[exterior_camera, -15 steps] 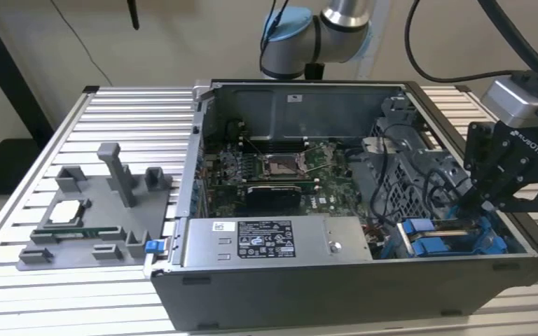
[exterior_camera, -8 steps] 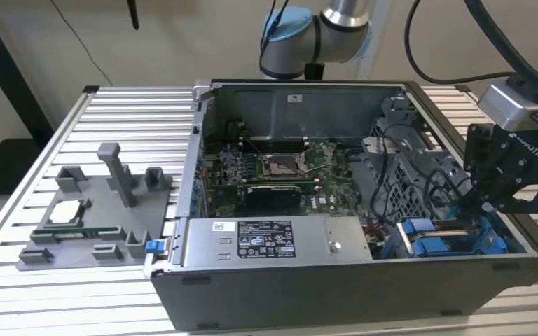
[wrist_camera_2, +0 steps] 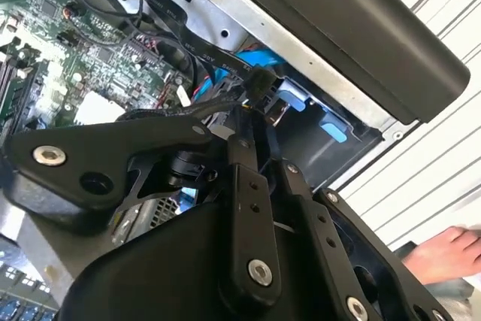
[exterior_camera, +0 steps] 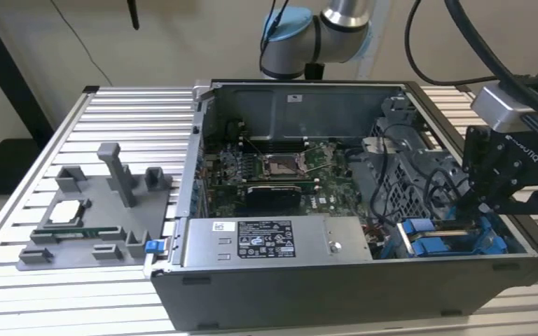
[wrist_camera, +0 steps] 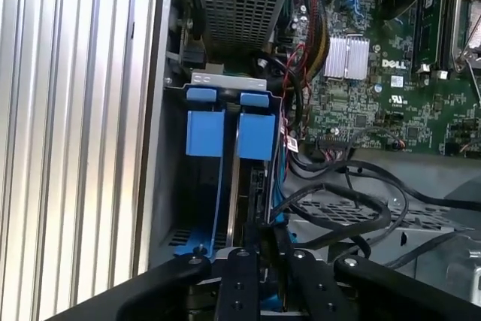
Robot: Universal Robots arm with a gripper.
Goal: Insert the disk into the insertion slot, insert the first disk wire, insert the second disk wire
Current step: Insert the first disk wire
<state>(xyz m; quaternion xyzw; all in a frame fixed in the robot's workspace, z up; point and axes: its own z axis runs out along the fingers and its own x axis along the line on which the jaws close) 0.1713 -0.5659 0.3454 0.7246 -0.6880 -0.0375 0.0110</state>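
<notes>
The disk's blue carrier [wrist_camera: 255,137] sits inside the insertion slot of the grey drive cage [wrist_camera: 225,79], beside another blue carrier [wrist_camera: 204,133]. In the exterior view the blue carriers [exterior_camera: 437,241] lie at the case's front corner, on the exterior view's right. My black gripper [exterior_camera: 487,204] hangs just above them, inside the case. In both wrist views its fingers [wrist_camera: 242,261] stand close together. They are shut on the black connector [wrist_camera_2: 260,80] of a disk wire, right at the disk's end [wrist_camera: 259,193].
Loose black cables [wrist_camera: 353,208] loop across the cage beside the gripper. The motherboard [exterior_camera: 281,166] and power supply [exterior_camera: 269,241] take up the rest of the case. A grey fixture with a CPU chip [exterior_camera: 68,210] stands on the exterior view's left. A hand [wrist_camera_2: 443,249] rests outside the case.
</notes>
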